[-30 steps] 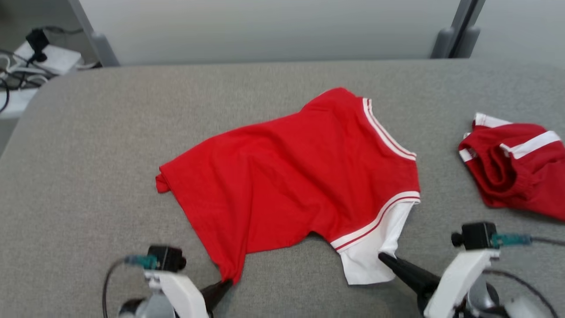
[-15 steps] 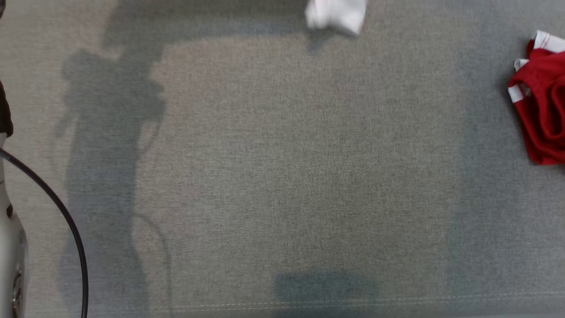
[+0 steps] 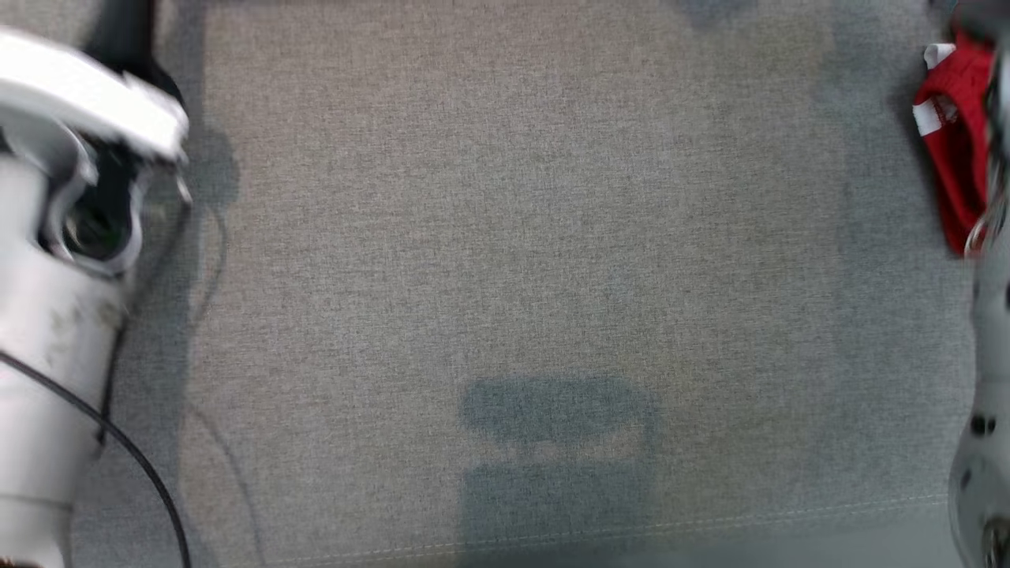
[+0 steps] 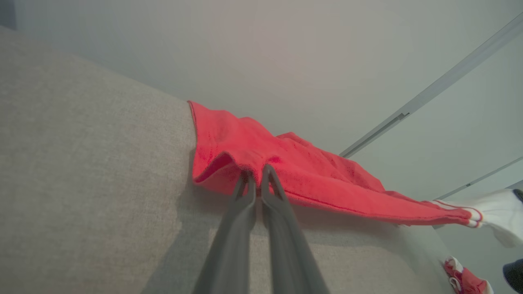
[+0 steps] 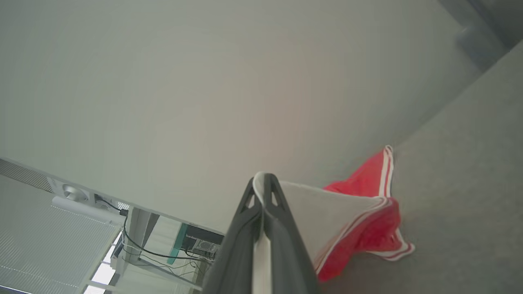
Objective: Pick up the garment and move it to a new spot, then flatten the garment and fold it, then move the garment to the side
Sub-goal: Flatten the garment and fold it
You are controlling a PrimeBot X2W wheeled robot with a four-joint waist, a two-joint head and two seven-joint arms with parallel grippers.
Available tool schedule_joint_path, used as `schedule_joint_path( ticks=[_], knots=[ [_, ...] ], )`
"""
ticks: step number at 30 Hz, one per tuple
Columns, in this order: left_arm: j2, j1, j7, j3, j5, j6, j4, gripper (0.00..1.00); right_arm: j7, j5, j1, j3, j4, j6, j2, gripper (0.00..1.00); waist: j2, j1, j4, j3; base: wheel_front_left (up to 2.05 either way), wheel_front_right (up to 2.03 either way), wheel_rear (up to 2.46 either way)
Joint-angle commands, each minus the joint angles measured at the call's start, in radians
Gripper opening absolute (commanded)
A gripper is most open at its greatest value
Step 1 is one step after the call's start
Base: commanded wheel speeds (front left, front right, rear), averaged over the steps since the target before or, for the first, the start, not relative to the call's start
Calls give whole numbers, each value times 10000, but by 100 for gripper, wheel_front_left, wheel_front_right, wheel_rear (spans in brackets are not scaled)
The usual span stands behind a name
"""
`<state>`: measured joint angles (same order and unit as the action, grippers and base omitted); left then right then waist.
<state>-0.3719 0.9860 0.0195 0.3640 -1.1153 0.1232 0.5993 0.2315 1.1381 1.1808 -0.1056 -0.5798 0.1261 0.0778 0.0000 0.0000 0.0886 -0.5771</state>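
- Garment (image 4: 310, 179): off the worktop (image 3: 505, 237) and slung between the 2 end effectors. It runs from centre frame to the right edge in the left wrist view.
- Left end effector (image 4: 256, 173): fingers pinched together on the red hem (image 4: 216, 163).
- Right end effector (image 5: 263, 179): fingers clamped on the white sleeve (image 5: 327, 212), red cloth trailing to lower right. Cannot tell whether that trailing end touches the worktop.
- Step, as judged: step 1, the carry to a new spot. Flattening and folding are not yet begun.
- Next move calls for lowering both ends together, cloth kept taut, onto the bare grey stretch at centre of the head view and well apart from the second red garment (image 3: 951, 158) at upper right.
- Pose: left forearm (image 3: 47, 315) at the left edge of the head view, right forearm (image 3: 986, 394) at the right edge, spread wide. Both are motion-blurred.
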Motion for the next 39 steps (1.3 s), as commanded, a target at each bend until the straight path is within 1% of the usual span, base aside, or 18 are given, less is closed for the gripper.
schedule_joint_path(
  ticks=[1, 5, 6, 7, 8, 10, 16, 22, 25, 28, 34, 39],
  knots=[
    [-597, -366, 272, 25, -265, 73, -209, 0, 443, 283, -697, 143, 626, 46, 137, 0, 0, 0, -21, 143, 0, 0, 0],
    [-643, -1491, 1024, 780, -778, 73, 45, 0, 1804, 1195, -2567, 259, 1611, 46, 376, 0, 0, 0, -74, 635, 0, 0, 0],
    [-666, -1729, 1168, 989, -845, 73, 119, 0, 2054, 1414, -3000, 217, 1824, 46, 434, 0, 0, 0, -72, 797, 0, 0, 0],
    [-666, -1729, 1168, 989, -845, 73, 119, 0, 2054, 1414, -3000, 217, 1824, 46, 434, 0, 0, 0, -72, 797, 0, 0, 0],
    [-698, -2099, 1590, 1181, -1120, 74, 237, 0, 2492, 1716, -3792, 174, 2199, 46, 569, 0, 0, 0, -72, 1132, 0, 0, 0],
    [-756, -2435, 1817, 1464, -1283, 74, 334, 0, 2797, 1830, -4519, 184, 2466, 46, 702, 0, 0, 0, -74, 1513, 0, 0, 0],
    [-681, -3606, 2292, 2099, -1566, 74, 697, 0, 3033, 2012, -6203, -16, 2645, 46, 846, 0, 0, 0, -173, 2806, 0, 0, 0],
    [-408, -4923, 2410, 2292, -1756, 74, 1048, 0, 3204, 2048, -7494, -79, 2543, 46, 805, 0, 0, 0, -322, 4005, 0, 0, 0],
    [-364, -5426, 2417, 2097, -1640, 74, 1132, 0, 3199, 1839, -8068, -24, 2538, 46, 818, 0, 0, 0, -368, 4407, 0, 0, 0],
    [-220, -5915, 2420, 1831, -1283, 74, 1164, 0, 3114, 1632, -8599, 18, 2557, 46, 778, 0, 0, 0, -436, 4697, 0, 0, 0],
    [145, -6767, 2421, 1135, -579, 74, 1302, 0, 3099, 1373, -9479, 115, 2510, 46, 657, 0, 0, 0, -518, 5152, 0, 0, 0],
    [371, -7279, 2422, 771, -119, 74, 1320, 0, 3155, 1190, -9964, 139, 2507, 46, 643, 0, 0, 0, -519, 5339, 0, 0, 0]
  ],
)
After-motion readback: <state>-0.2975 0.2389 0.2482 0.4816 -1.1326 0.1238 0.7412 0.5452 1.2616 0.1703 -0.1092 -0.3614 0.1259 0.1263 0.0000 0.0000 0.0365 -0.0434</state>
